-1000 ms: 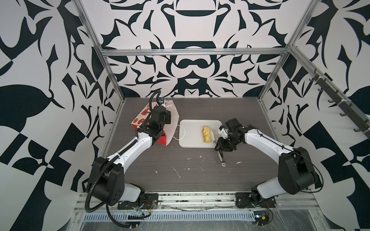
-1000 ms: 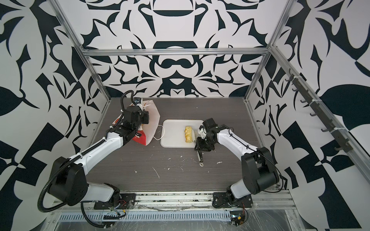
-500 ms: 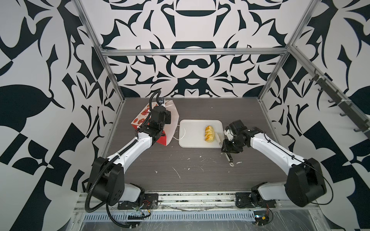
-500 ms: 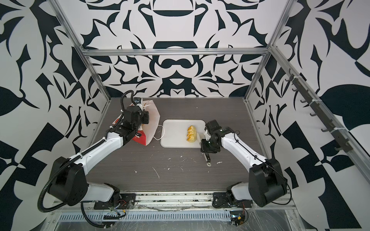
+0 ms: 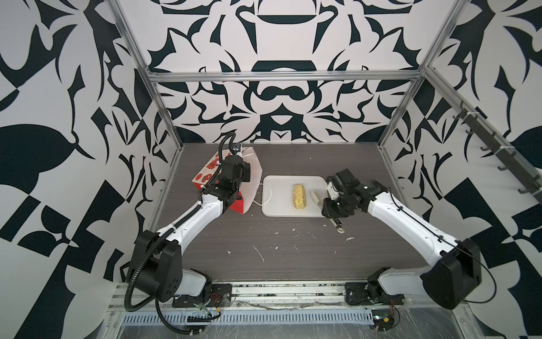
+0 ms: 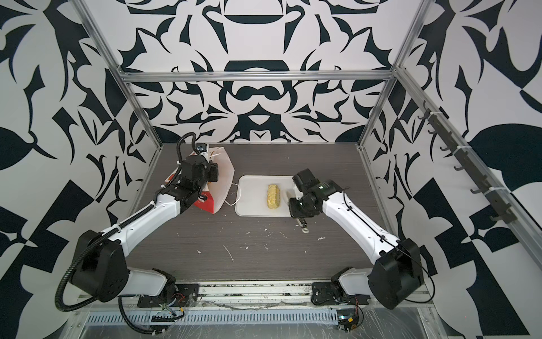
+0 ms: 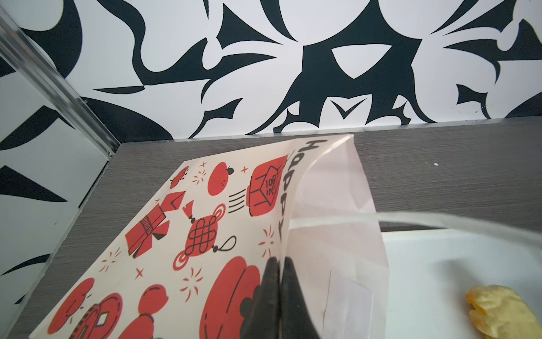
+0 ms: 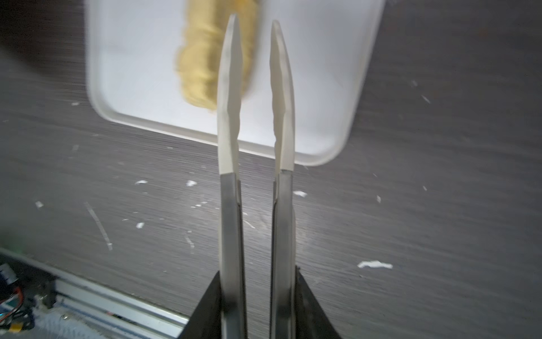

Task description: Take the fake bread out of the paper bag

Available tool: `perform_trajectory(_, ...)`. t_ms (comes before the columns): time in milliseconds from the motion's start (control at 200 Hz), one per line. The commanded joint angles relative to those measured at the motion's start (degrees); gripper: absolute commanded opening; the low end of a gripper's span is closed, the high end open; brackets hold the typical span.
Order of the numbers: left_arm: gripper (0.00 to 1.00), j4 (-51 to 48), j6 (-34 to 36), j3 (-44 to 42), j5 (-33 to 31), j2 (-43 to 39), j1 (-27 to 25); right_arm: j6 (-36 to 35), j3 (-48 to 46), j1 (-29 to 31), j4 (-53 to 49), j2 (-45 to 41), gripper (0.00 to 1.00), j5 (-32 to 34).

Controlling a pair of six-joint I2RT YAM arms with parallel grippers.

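One piece of fake bread (image 5: pixel 299 196) (image 6: pixel 273 196), a pale yellow lumpy loaf, lies on the white tray (image 5: pixel 278 185) (image 6: pixel 252 187). The paper bag (image 5: pixel 208 173) (image 6: pixel 224 179) (image 7: pixel 205 223), pale with red motifs and white inside, leans at the back left with its mouth toward the tray. My left gripper (image 7: pixel 280 261) is shut on the bag's rim. My right gripper (image 8: pixel 257 276) (image 5: pixel 330 202) is shut on metal tongs (image 8: pixel 230 205) with white tips. The tips (image 5: pixel 315 195) stand apart and hold nothing, just right of the bread (image 8: pixel 202 58). What is inside the bag is hidden.
A white cord handle (image 5: pixel 265 199) trails from the bag onto the tray's left edge. White scraps (image 5: pixel 258 252) dot the dark wood tabletop in front of the tray. Metal frame posts and patterned walls close in the left, right and back sides.
The right arm rose beside the tray with the tongs. The bread's lie on the tray changed slightly. The left arm and bag have not moved.
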Motion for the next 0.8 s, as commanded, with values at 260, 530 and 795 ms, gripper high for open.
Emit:
perform_trajectory(260,0.00,1.80,-0.33,-0.19,0.07,-1.52,0.28,0.86,6.94,6.86,8.13,9.17,0.35,-1.04)
perform_trajectory(530,0.00,1.71,-0.33,-0.06,0.12,-1.25,0.28,0.60,1.59,1.74,10.63,9.02,0.34,-2.33)
perform_trajectory(795,0.00,1.62,-0.07,0.13,0.07,-0.92,0.26,0.23,-2.42,-1.39,9.10,5.83,0.34,-1.64)
